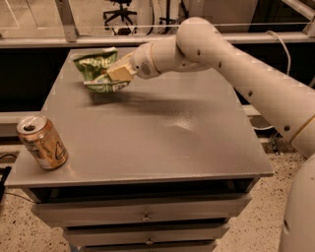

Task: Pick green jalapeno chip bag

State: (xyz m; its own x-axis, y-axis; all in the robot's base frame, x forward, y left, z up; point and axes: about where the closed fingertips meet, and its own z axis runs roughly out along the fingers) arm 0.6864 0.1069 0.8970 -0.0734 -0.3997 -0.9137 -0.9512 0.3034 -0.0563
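From my station, the leftmost item I record is an orange-tan can standing at the front left corner of the grey table, its top opened, well apart from everything else. Below the tabletop I note two drawers at the front of the unit, both shut. Further back and to the left of centre, the green jalapeno chip bag sits over the rear left part of the table. It is crumpled, with its upper edge tilted up, and a shadow lies on the surface just beneath it. I judge it to be slightly clear of the tabletop, though I cannot confirm that its lower edge is free. The gripper is at the bag's right side, its jaws clamped on the bag's right edge. From there the white arm runs right across the rear of the table, bends at an elbow, and descends toward the right border of the view. Behind the table, beyond a rail, an office chair stands on the floor.
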